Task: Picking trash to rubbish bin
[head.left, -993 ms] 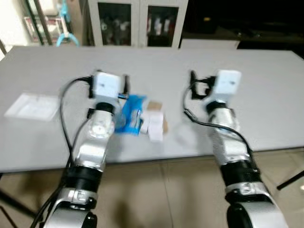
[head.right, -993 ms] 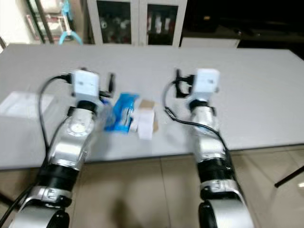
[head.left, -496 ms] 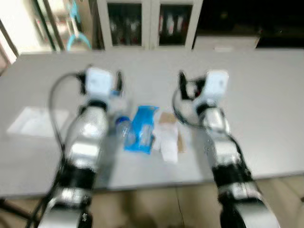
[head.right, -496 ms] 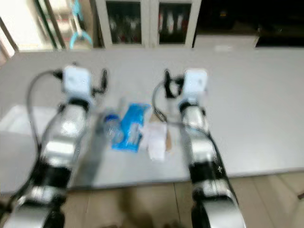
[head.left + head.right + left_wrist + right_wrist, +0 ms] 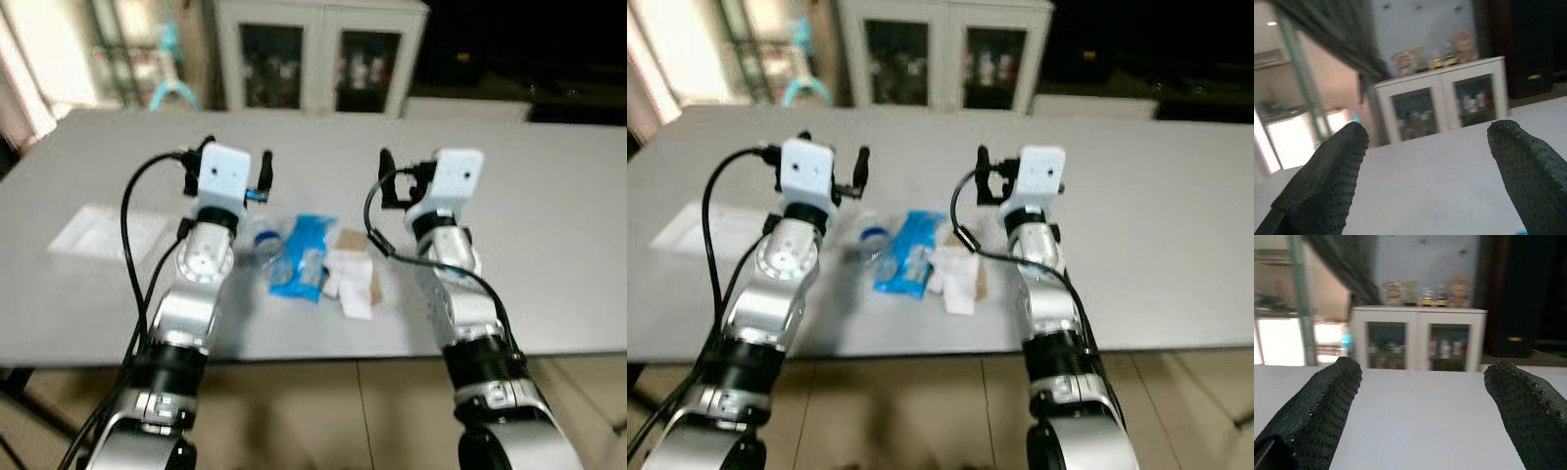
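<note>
Both arms reach over the grey counter (image 5: 549,255). Between them lies the trash: white crumpled paper (image 5: 351,284) on brown card, touching a blue packet (image 5: 302,257), a clear bottle (image 5: 266,245) beside it. Left tool (image 5: 1425,161) and right tool (image 5: 1422,396) hover, fingers apart, gripping nothing. Beyond stands a white cabinet (image 5: 318,54).

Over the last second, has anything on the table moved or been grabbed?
Nothing was grabbed. The view has shifted, so the camera moved, not the trash. The blue packet, plastic bottle and white paper lie together as before. Left tool and right tool still hover open, empty, above the table.
</note>
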Robot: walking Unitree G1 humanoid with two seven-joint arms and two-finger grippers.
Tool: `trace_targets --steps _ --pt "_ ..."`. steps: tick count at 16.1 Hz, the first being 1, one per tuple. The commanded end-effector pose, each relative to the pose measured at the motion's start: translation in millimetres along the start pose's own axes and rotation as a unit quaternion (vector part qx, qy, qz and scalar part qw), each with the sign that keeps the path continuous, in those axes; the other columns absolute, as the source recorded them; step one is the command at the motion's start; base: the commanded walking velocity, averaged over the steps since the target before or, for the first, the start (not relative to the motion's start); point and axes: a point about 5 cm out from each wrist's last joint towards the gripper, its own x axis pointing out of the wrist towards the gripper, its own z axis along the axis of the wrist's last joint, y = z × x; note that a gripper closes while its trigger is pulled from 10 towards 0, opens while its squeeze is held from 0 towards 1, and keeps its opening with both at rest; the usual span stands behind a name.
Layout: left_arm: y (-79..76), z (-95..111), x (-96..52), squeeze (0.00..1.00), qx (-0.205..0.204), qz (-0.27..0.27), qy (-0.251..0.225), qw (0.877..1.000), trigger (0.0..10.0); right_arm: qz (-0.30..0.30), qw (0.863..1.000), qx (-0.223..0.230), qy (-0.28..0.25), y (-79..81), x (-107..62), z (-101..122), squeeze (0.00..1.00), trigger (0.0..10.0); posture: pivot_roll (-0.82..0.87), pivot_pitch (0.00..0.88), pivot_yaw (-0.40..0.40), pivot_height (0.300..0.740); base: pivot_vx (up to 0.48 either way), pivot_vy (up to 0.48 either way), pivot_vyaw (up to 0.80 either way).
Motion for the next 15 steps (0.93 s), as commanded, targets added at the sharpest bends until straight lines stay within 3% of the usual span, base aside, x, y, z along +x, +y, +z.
trace_targets --steps 1,3,15 --pt "0.7 0.9 -1.4 0.0 -0.002 0.002 0.0 1.0 10.0 0.011 1.0 -0.001 -0.005 4.6 0.6 3.5 0.0 10.0 0.03 0.0 -0.049 0.74 0.0 0.0 0.8" --pt "1.7 0.0 -2.5 0.0 -0.002 0.004 0.001 1.0 10.0 0.015 1.0 0.0 -0.005 6.4 0.3 3.4 0.0 10.0 0.03 0.0 -0.051 0.74 0.0 0.0 0.68" --pt "0.9 -2.9 -2.0 0.0 0.014 0.005 0.013 1.0 10.0 0.023 1.0 0.002 0.007 7.9 -1.8 0.0 0.0 10.0 0.03 0.005 -0.049 0.74 0.0 0.0 0.0"
